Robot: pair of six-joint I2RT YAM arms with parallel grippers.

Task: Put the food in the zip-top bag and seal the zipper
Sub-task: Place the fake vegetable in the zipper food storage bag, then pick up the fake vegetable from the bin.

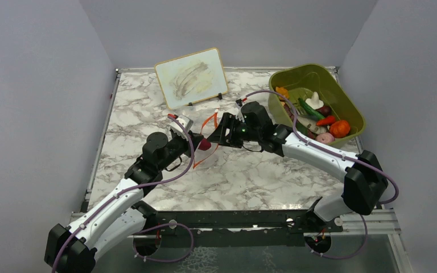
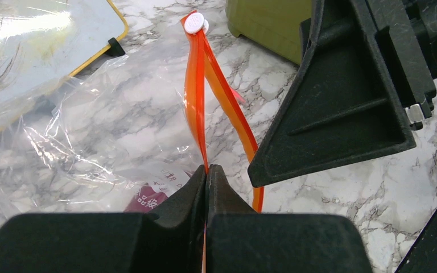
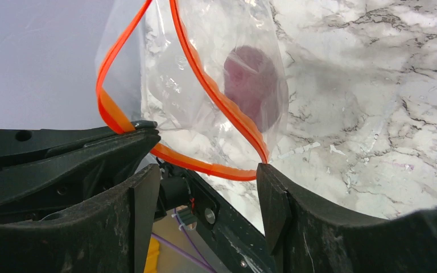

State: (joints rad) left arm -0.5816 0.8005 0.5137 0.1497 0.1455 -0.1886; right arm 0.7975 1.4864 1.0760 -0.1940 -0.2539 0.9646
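The clear zip-top bag (image 1: 210, 156) hangs over the table's middle with its red-orange zipper (image 2: 194, 96) spread into an open loop (image 3: 205, 65). My left gripper (image 2: 206, 170) is shut on one side of the zipper strip, and it also shows in the top view (image 1: 195, 138). My right gripper (image 3: 205, 199) is open at the bag's mouth (image 1: 216, 132), and the strip touches one fingertip (image 3: 264, 173). A dark purple-red piece (image 3: 253, 85) lies inside the bag. The other food, including an orange ball (image 1: 339, 128), lies in the bin.
The olive-green bin (image 1: 347, 94) stands at the back right. A small whiteboard with a yellow frame (image 1: 193, 77) leans at the back centre. A white slider (image 2: 194, 24) sits at the zipper's far end. Walls close in on three sides.
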